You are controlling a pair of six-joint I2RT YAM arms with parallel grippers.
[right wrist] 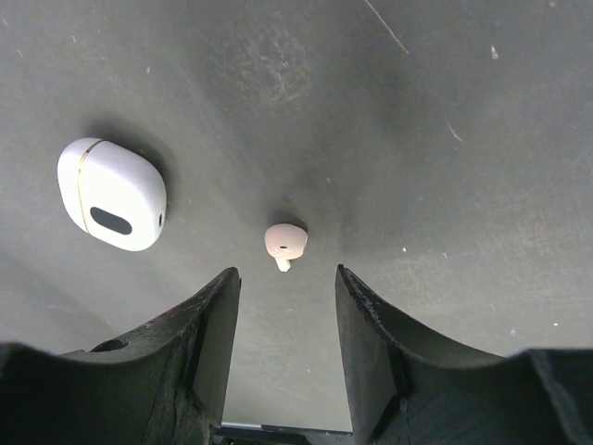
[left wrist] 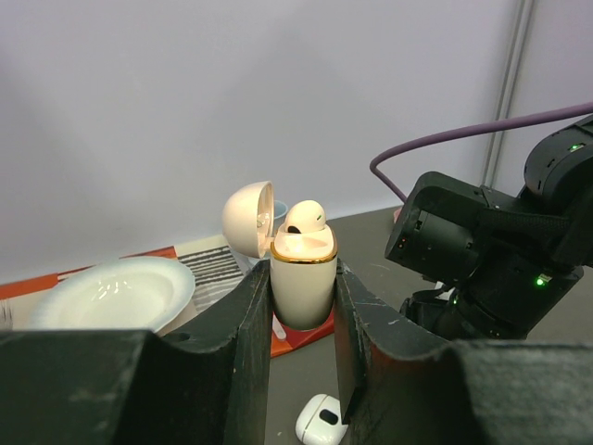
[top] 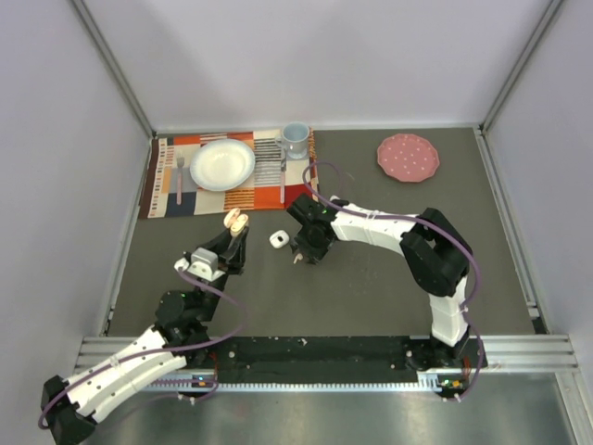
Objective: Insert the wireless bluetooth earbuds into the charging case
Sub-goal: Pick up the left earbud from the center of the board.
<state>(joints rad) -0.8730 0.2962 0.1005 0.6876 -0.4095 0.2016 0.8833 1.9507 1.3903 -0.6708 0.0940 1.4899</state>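
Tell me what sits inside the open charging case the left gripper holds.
One white earbud, its head poking above the gold rim of the charging case. Its stem and the wells are hidden by the wall.

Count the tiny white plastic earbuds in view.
2. One tiny white plastic earbud sits in the open cream case gripped by the left jaws; the other lies on the dark table before the right jaws. Others may be hidden.

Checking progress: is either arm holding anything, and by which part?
The left jaws grip the open charging case by the sides of its body. The right jaws hold nothing, open over a loose earbud.
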